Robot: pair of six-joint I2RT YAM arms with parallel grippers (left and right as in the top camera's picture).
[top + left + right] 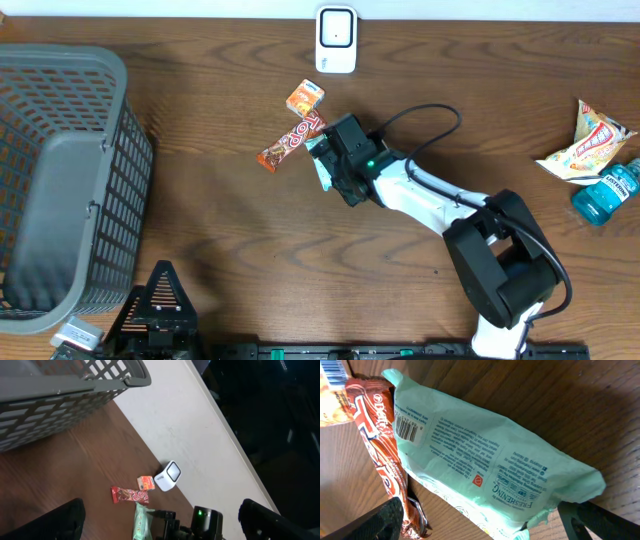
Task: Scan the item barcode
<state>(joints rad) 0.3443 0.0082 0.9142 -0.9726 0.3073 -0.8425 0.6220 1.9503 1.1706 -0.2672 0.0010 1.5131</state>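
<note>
1. The right gripper (485, 522) has its jaws spread wide, one finger on each side of a green packet (485, 455).
2. From the wrist view, I cannot be sure the fingers (375, 520) touch the packet. It looks to be lying loose on the table (220, 220), not clamped.
3. The packet lies on the robot's side of the scanner (336, 40), near it, printed back upward and barcode (406, 430) showing.
4. A red chocolate bar (290, 142) lies against the packet's barcode end. A small orange packet (305, 97) lies between that bar and the scanner.
5. The left gripper (160, 285) is well apart from the scanner, by the basket (120, 120). Its jaws are wide apart, with nothing in them.
</note>
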